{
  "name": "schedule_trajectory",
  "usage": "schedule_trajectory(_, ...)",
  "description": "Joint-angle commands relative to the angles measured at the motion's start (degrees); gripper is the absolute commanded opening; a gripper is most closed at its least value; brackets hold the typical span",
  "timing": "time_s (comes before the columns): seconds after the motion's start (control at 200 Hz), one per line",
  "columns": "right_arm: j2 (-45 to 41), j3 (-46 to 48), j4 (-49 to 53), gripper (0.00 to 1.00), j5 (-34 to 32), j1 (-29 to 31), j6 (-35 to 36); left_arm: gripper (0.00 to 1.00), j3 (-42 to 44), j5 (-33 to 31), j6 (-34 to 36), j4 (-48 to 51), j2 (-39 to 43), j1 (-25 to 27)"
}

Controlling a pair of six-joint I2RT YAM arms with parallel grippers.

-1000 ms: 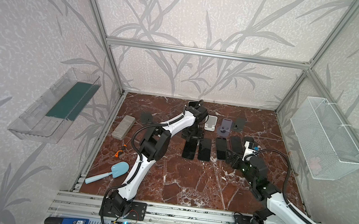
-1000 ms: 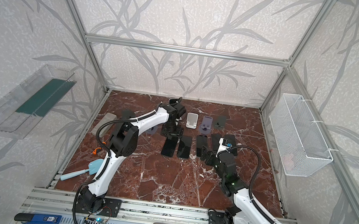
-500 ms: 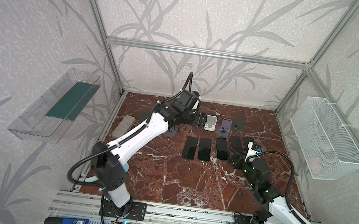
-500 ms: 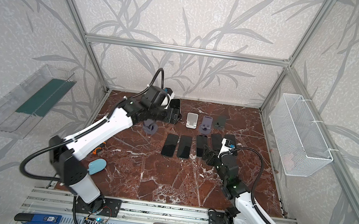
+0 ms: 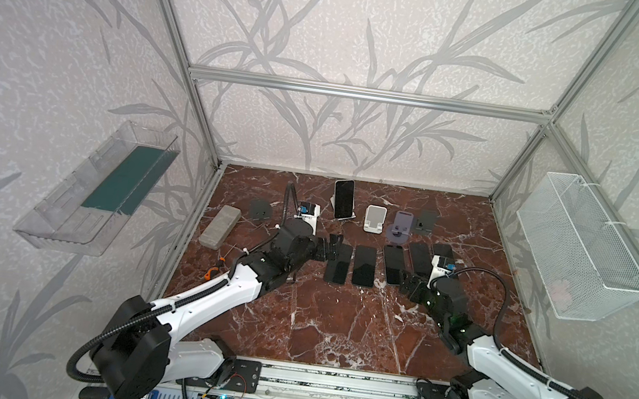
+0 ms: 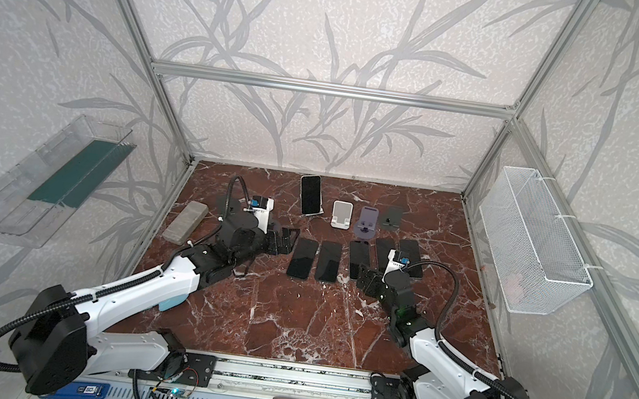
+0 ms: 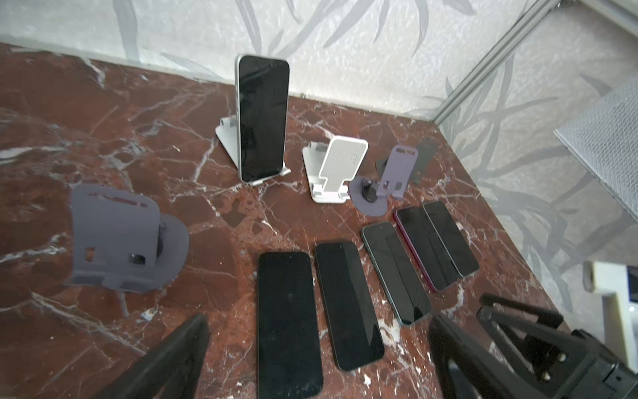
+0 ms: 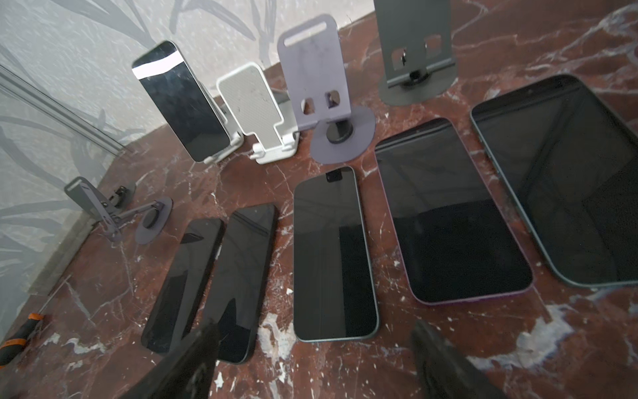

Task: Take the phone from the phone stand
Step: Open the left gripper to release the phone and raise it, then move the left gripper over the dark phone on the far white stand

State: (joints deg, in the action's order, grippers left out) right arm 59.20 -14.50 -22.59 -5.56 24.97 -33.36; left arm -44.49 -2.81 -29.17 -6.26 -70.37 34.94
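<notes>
While the phone (image 5: 343,198) leans upright on the silver phone stand (image 7: 225,137), just to the left of the empty white stand (image 5: 375,218) in both top views, its dark, unlit screen is turned towards the arms. A pale metal edge is seen round the black glass, and the lower end is seated against the lip of the phone stand. In the right wrist view a bright band of reflected light is seen across the upper end.

Five flat phones (image 5: 364,266) are laid screen up in a row, nearer the arms than the white stand. The left gripper (image 5: 333,248) is held raised at the left end of that row, to the left of the white stand and nearer the arms, with its jaws spread wide and nothing between them. The right gripper (image 5: 408,281) is held low at the near ends of the row's right-hand phones, its jaws likewise parted and empty.

A second before, the left gripper was at the phone stand and the phone was hidden behind it; half a second before, it was raised beside that spot. It has since been drawn back from the white stand and opened. The phone has been left on its stand, and the right arm has barely been shifted.
</notes>
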Motion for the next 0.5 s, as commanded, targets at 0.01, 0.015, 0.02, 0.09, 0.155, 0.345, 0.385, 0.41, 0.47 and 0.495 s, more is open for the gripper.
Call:
schedule_trajectory(0.01,-1.3,-1.5,-0.6,0.88,-2.5,0.4,0.7,0.99,-0.3,-3.5,-0.4,-3.1,0.1,-0.6)
schedule_trajectory(0.015,-1.4,-1.4,-0.5,0.88,-2.7,0.4,0.7,0.99,-0.3,-3.5,-0.4,-3.1,0.1,-0.6)
schedule_trajectory(0.02,-1.5,-1.4,-0.5,0.88,-2.9,0.4,0.7,0.99,-0.3,-3.5,-0.4,-3.1,0.1,-0.7)
schedule_trajectory(0.09,-1.9,-0.8,-0.5,0.89,-5.0,0.5,0.1,0.99,-0.8,-3.3,0.6,-3.5,-0.4,-1.0)
schedule_trajectory(0.155,-1.4,-0.7,-1.1,0.90,-4.6,0.5,-0.4,0.99,-1.4,-2.8,1.3,-4.1,-1.3,-1.5)
schedule_trajectory(0.345,4.2,-1.7,-4.0,0.91,-1.5,0.8,-2.2,0.90,-4.8,-3.6,0.5,-1.8,-3.7,-1.9)
schedule_trajectory(0.385,5.2,-1.9,-4.4,0.91,-0.8,0.7,-2.5,0.87,-5.3,-4.5,-0.1,-1.2,-4.1,-1.9)
schedule_trajectory(0.41,5.5,-2.1,-4.2,0.91,-0.5,0.7,-2.5,0.86,-5.8,-5.4,-0.7,-0.3,-4.4,-2.0)
schedule_trajectory(0.47,5.2,-2.4,-3.7,0.91,0.0,0.7,-2.4,0.85,-7.8,-7.2,-1.2,2.5,-5.4,-1.9)
schedule_trajectory(0.495,4.8,-2.3,-3.5,0.91,-0.1,0.6,-2.3,0.85,-9.0,-8.1,-1.2,4.0,-6.1,-1.9)
